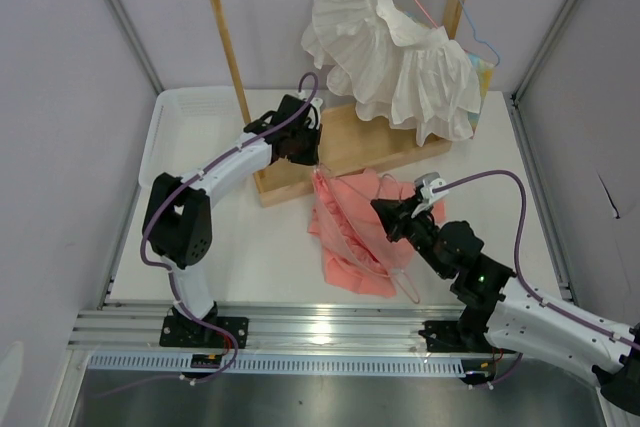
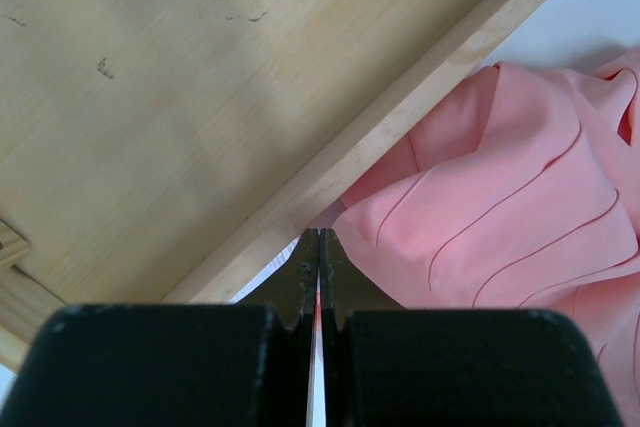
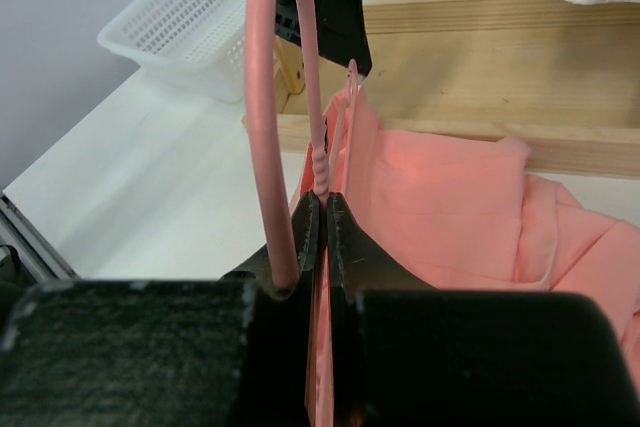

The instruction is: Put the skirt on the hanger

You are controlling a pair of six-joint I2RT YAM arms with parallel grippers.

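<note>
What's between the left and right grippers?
The salmon-pink skirt, running from the left gripper to the right gripper, which pinches the pink hanger. Clearest in the top external view.

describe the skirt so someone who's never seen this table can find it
Find the wooden rack at the back of the white table. In front of its base, mid-table, the skirt sits crumpled. It is salmon pink with pleat lines, unlike the white ruffled garment hanging from the rack.

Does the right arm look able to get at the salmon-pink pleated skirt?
Probably yes: the skirt lies directly below the right gripper with nothing between, but that gripper is shut on the pale-pink wire hanger.
</note>
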